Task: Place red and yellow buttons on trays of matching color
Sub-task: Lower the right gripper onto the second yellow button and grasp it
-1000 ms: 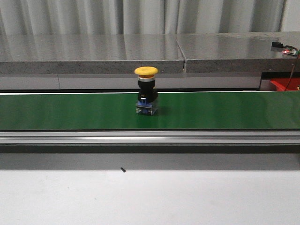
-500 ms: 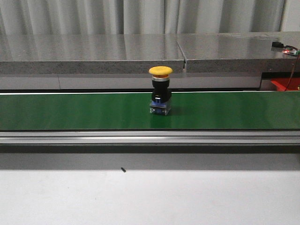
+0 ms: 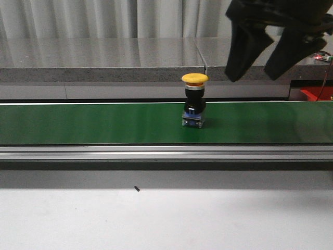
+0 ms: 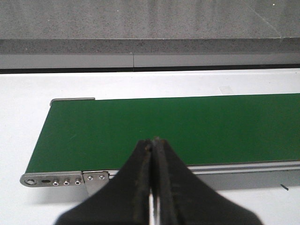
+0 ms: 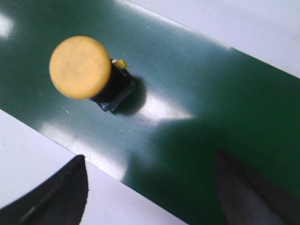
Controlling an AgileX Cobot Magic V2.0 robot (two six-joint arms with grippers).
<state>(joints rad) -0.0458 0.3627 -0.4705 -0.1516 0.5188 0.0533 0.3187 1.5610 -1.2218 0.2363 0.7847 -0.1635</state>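
Yellow button (image 3: pixel 194 100) upright on the green belt (image 3: pixel 93 124). My right gripper (image 3: pixel 258 67) hangs above it — fingers spread, empty. Left gripper (image 4: pixel 153 146) pinched closed on nothing.

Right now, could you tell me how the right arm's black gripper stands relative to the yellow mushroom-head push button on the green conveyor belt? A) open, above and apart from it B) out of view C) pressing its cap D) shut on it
A: the right gripper hangs open, clear of the yellow button standing untouched on the green belt.
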